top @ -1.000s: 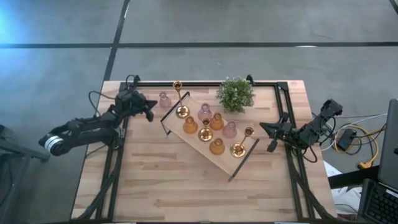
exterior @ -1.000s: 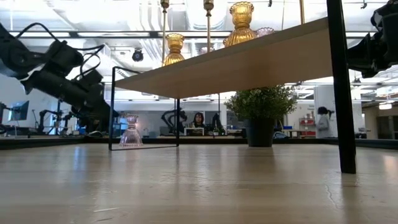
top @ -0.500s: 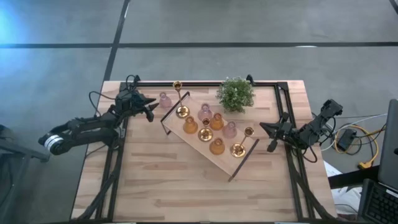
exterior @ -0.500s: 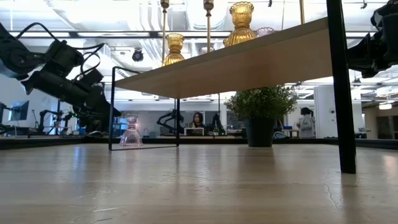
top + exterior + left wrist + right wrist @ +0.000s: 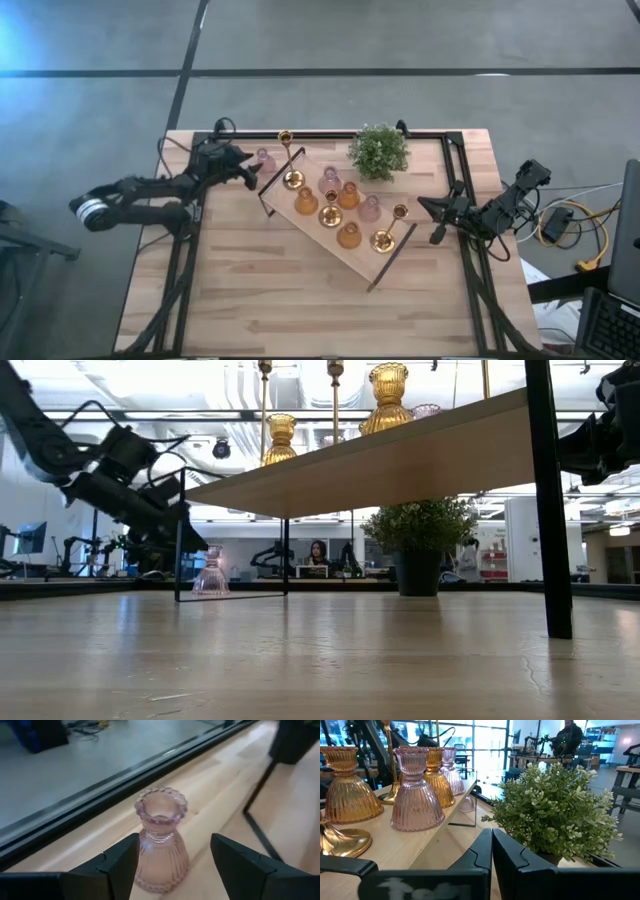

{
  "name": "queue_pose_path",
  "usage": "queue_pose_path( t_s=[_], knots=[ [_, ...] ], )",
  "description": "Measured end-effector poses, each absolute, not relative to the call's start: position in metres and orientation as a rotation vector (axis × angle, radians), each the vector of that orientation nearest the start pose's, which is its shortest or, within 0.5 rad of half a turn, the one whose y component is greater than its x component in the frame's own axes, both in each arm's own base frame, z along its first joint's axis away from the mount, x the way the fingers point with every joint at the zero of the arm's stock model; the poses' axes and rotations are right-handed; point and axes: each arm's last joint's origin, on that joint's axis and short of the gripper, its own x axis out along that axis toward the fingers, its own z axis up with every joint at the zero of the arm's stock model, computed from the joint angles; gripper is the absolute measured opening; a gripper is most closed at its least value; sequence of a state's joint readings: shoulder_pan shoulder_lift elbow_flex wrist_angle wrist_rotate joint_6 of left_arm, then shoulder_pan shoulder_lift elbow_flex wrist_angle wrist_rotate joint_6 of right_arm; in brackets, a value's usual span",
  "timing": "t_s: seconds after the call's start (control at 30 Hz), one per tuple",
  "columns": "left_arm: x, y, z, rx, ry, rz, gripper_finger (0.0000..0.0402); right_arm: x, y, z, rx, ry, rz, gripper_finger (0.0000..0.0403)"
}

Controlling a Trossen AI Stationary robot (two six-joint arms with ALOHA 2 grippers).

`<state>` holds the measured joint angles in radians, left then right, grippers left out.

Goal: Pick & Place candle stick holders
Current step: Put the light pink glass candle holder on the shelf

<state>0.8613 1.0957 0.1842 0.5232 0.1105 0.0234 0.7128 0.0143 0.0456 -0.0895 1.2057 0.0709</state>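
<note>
My left gripper [image 5: 172,865] is standing wide apart, with 1 pale pink holder [image 5: 161,841] sitting upright on the worktop [image 5: 300,830] between its 2 fingers [image 5: 117,865]. Neither finger is touching the glass in the left wrist view; a gap is showing only on the right side. From above, my left gripper [image 5: 243,172] is lying just beside that pink holder [image 5: 264,160], which is standing on bare wood outside the wooden tray [image 5: 320,250], close to the tray's black wire handle [image 5: 282,172]. In the low view the same holder [image 5: 211,573] is standing upright on the worktop just ahead of my left gripper [image 5: 178,525].

My right gripper [image 5: 432,218] is waiting pinched fully together, gripping nothing, at the far end of the tray from my left gripper. Just ahead of its fingertips the potted plant [image 5: 555,812] is standing on the worktop.

The remaining holders are sitting on the tray, spread out between my two grippers. I am counting 3 amber holders [image 5: 348,236], 2 pink holders [image 5: 369,208] and gold brass holders [image 5: 292,180], with 1 more gold one [image 5: 383,240] standing nearest my right gripper. In the right wrist view 1 pink holder [image 5: 417,795] and 1 amber holder [image 5: 347,785] are standing upright side by side on the tray [image 5: 420,845].
</note>
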Motion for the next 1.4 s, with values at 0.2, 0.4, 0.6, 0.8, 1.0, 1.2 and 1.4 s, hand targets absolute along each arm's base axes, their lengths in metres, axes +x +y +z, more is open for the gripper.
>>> queue_pose_path(
  t_s=[0.2, 0.4, 0.6, 0.8, 1.0, 1.2, 1.4],
  knots=[
    [0.137, 0.153, 0.141, -0.207, 0.411, 0.762, 0.0248, 0.076, 0.03, 0.17, 0.02, 0.017, -0.493, 0.0008],
    [0.151, 0.171, 0.138, -0.23, 0.441, 0.783, 0.0248, 0.076, 0.03, 0.17, 0.019, 0.017, -0.493, 0.0008],
    [0.163, 0.185, 0.129, -0.259, 0.47, 0.816, 0.0248, 0.076, 0.03, 0.17, 0.02, 0.017, -0.493, 0.0008],
    [0.171, 0.196, 0.118, -0.283, 0.488, 0.835, 0.024, 0.076, 0.03, 0.17, 0.021, 0.016, -0.494, 0.0008],
    [0.174, 0.199, 0.12, -0.261, 0.42, 0.846, 0.0178, 0.076, 0.03, 0.17, 0.019, 0.017, -0.493, 0.0008],
    [0.173, 0.199, 0.123, -0.243, 0.403, 0.86, 0.0126, 0.076, 0.03, 0.17, 0.019, 0.017, -0.493, 0.0008],
    [0.173, 0.198, 0.125, -0.27, 0.394, 0.865, 0.0126, 0.076, 0.03, 0.17, 0.02, 0.017, -0.493, 0.0008]
  ],
)
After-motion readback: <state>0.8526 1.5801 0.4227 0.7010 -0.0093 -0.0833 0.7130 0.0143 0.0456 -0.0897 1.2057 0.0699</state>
